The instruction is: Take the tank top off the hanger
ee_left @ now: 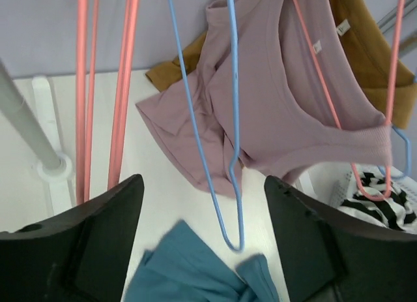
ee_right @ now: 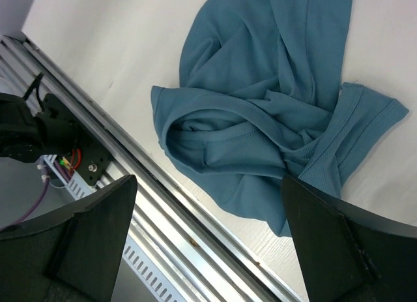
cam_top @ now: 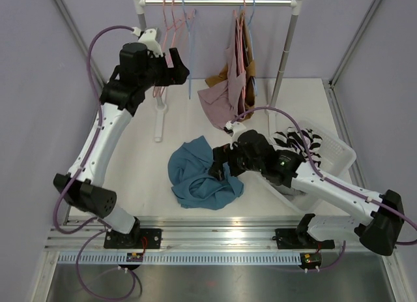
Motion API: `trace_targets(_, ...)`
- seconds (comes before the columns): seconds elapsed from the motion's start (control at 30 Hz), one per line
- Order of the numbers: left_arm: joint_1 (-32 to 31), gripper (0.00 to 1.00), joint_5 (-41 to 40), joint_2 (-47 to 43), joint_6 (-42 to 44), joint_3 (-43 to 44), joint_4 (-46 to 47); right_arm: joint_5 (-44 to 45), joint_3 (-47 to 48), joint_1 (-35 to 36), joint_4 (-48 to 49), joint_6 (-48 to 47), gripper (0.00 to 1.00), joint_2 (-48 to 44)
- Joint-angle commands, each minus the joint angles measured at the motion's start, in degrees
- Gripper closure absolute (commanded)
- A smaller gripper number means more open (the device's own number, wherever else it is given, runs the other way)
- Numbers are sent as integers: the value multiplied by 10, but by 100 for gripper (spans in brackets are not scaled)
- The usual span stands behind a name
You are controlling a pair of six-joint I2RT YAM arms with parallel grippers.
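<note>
Left arm [cam_top: 107,135] raised, jaws wide apart — right arm [cam_top: 332,188] low, jaws wide apart.

**Left wrist view.** Left tool [ee_left: 202,184], jaws apart and empty, faces bare pink hangers [ee_left: 124,87] and a blue hanger [ee_left: 235,119]. A mauve tank top [ee_left: 280,106] hangs behind; a teal garment [ee_left: 189,269] lies on the bench [ee_left: 163,184] below.

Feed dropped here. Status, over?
Left gripper open, right gripper open, both empty. Teal top on table, off hanger. Mauve top on pink hanger. Blue hanger hangs before left gripper.
</note>
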Motion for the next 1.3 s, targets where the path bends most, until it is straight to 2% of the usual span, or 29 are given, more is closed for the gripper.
trace_targets(0.0,2,1,-2,-99,-12,-56,42,29,21,6,33,-13,1,35)
trace_targets(0.17,2,1,-19,-255,-27,-194,51,64,32,6,44,-4,1,95)
trace_targets(0.3,2,1,-99,-383,-33,-315,34,93,29,5,54,9,1,111)
trace_targets(0.4,3,1,-141,-464,-4,-388,20,123,53,5,34,4,1,120)
trace_targets(0.5,2,1,-181,-496,23,-409,-63,156,59,5,19,20,1,120)
trace_targets(0.6,2,1,-213,-535,45,-443,-91,180,50,6,23,39,1,116)
trace_targets(0.73,2,1,-245,-590,62,-511,-73,140,53,5,16,35,1,143)
trace_targets(0.93,3,1,-220,-627,47,-591,-32,100,101,22,-35,25,0,235)
trace_targets(1.17,3,1,-248,-637,47,-599,-37,98,150,71,-34,4,1,362)
trace_targets(1.27,3,1,-249,-643,47,-601,-36,141,181,88,-45,-2,1,404)
